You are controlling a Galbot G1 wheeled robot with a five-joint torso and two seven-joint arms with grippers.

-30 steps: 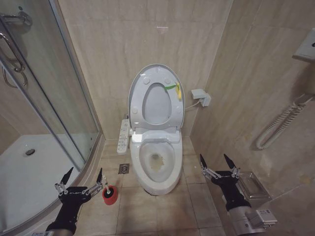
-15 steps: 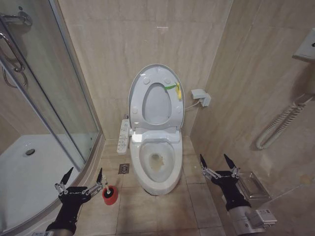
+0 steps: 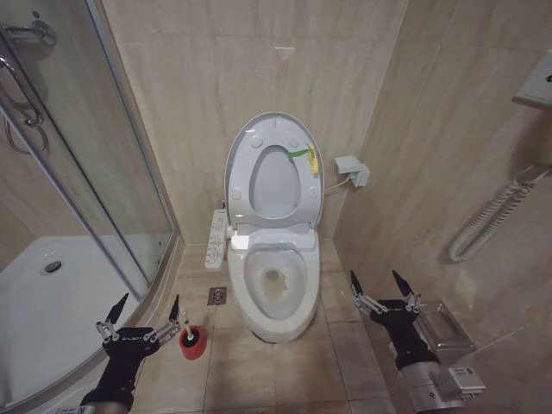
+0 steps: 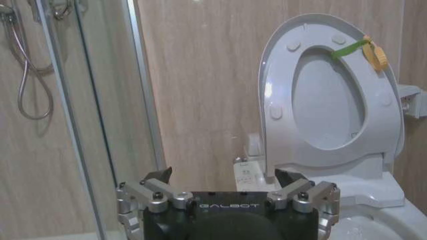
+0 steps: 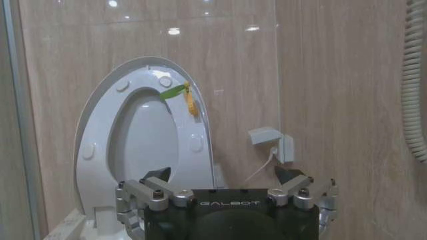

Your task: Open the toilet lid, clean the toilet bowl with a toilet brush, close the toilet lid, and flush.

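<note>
Toilet open, both grippers hanging low at either side with jaws spread wide.

The glass shower enclosure (image 3: 82, 164) takes up the left of the head view. At centre the toilet lid (image 3: 274, 168) stands raised with the seat against the beige wall, above the uncovered toilet bowl (image 3: 274, 289); the button panel (image 3: 216, 239) runs along the bowl's left side. The right gripper (image 3: 379, 285) hangs lower right, empty. The left gripper (image 3: 145, 307) hangs lower left, empty, just beside the toilet brush (image 3: 191, 336) in its red cup on the floor.
</note>
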